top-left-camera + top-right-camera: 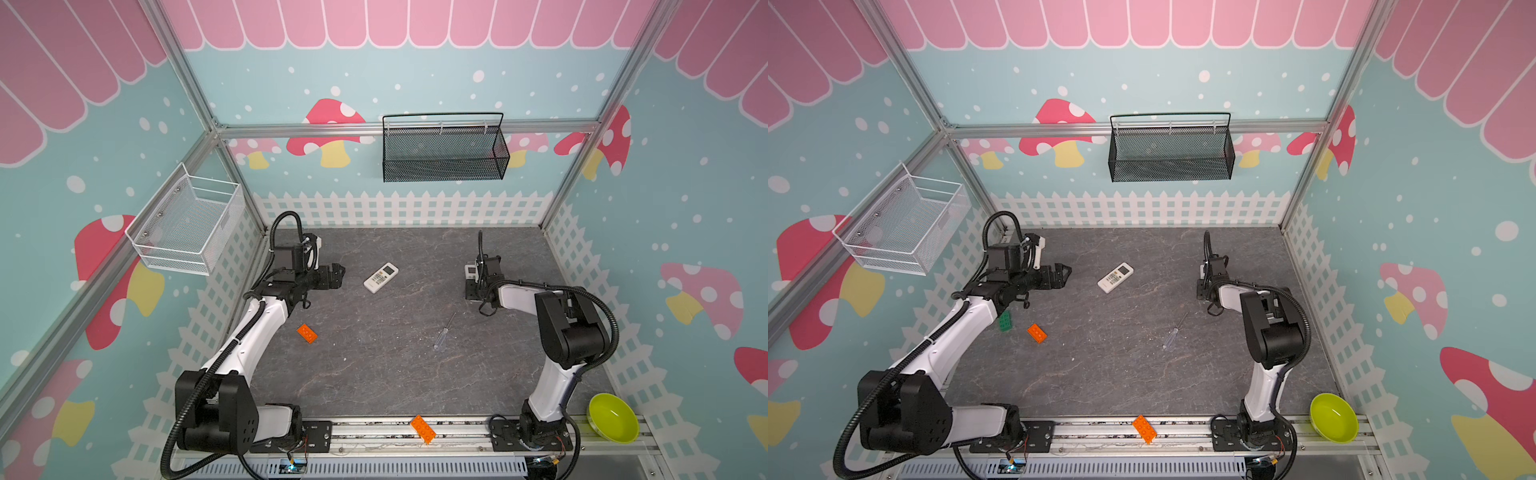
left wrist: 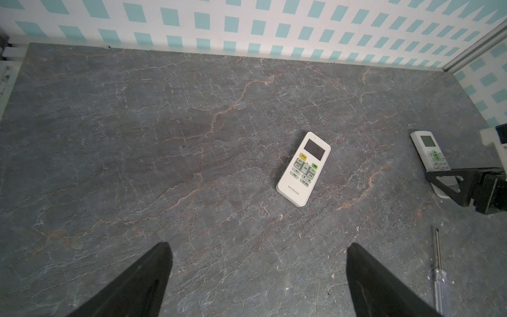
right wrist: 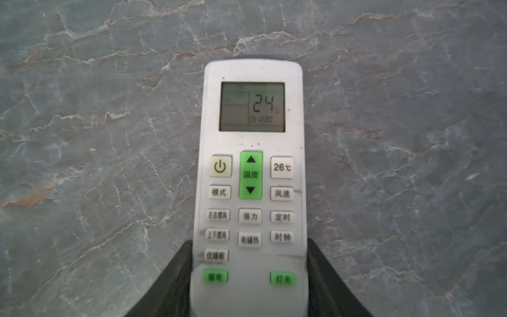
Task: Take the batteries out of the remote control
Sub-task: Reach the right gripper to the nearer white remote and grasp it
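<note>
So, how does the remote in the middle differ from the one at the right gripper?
The middle remote lies free; the right-side remote sits gripped in the right gripper. The middle remote's screen looks dark; the right-side remote's is pale, showing 24. Both are white, buttons up.
</note>
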Robot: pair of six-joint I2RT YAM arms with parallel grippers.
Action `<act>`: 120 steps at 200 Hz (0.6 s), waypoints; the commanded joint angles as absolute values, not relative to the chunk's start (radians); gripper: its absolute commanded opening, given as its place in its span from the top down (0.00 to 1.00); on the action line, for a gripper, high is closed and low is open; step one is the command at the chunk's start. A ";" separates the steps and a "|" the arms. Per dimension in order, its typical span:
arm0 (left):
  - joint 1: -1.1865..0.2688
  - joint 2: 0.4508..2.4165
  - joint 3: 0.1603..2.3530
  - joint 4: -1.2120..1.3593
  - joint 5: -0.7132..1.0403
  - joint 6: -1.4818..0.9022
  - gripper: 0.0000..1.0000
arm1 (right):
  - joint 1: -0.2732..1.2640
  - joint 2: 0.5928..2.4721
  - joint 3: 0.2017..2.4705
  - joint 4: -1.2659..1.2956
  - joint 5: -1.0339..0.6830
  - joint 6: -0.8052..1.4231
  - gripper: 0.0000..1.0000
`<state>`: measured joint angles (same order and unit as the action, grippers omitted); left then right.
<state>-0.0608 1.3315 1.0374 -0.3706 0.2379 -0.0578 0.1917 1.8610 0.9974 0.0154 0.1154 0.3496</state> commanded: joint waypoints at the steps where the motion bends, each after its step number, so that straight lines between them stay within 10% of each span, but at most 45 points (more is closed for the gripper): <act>1: -0.077 1.326 1.141 -0.414 0.227 0.025 0.00 | 0.198 1.841 1.006 -0.017 0.120 0.328 0.54; 59: -0.135 1.368 1.436 -0.520 0.459 0.461 0.00 | 0.198 1.636 1.059 -0.048 0.020 0.154 0.60; 120: -0.229 1.358 1.587 -0.613 0.698 1.049 0.00 | 0.243 1.412 1.096 0.057 -0.483 -0.048 0.68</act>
<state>-0.2031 1.3632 1.5345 -0.5289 0.5556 0.7303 0.2058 1.4643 1.0813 -0.0097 -0.2146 0.0765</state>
